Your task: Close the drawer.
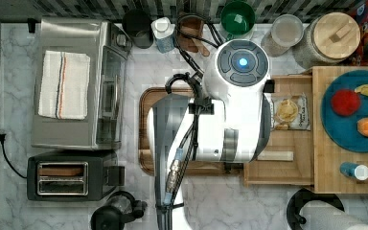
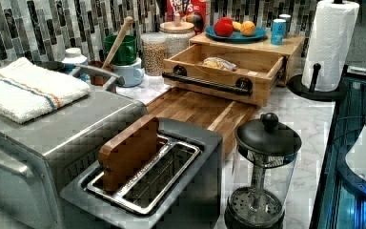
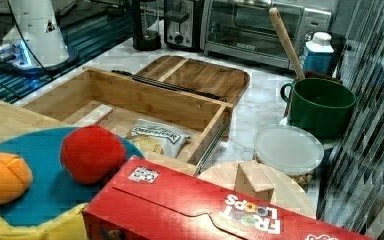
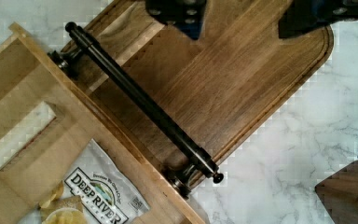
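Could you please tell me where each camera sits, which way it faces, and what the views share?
Top view: overhead, looking straight down; the arm covers part of the drawer.
Left view: low beside the toaster, facing the drawer front.
Right view: behind the blue plate, facing the oven.
Wrist view: above the handle; dark end effector parts at the edge.
Shared: the chip bag in the open drawer.

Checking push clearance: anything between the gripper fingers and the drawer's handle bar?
Nothing in the wrist view: bare dark cutting board separates the gripper from the drawer handle bar.
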Robot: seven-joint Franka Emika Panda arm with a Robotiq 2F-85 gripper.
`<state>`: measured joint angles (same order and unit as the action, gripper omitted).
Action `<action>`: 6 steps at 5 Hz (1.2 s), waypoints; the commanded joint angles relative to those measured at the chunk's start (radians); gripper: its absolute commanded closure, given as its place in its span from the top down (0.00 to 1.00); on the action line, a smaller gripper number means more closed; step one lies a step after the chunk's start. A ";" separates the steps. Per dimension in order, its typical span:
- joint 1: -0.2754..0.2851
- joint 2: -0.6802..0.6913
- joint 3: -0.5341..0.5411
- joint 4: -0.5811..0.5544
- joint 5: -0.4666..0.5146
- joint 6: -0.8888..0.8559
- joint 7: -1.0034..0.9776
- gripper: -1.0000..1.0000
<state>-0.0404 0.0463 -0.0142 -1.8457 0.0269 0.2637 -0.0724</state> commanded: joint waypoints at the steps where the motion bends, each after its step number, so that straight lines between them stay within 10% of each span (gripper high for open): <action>1: -0.002 0.000 0.002 0.000 0.001 0.003 -0.013 0.00; 2: -0.022 0.005 -0.007 -0.003 0.047 -0.015 -0.114 1.00; 3: -0.021 0.012 0.000 -0.006 0.107 -0.046 -0.251 1.00; 4: 0.089 -0.013 -0.040 -0.039 0.084 -0.024 -0.323 1.00; 5: 0.055 -0.049 0.060 -0.106 0.089 0.049 -0.411 1.00; 6: 0.034 -0.036 0.118 -0.114 0.100 0.059 -0.436 0.00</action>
<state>-0.0728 0.0414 0.0403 -1.9141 0.0919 0.3357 -0.4167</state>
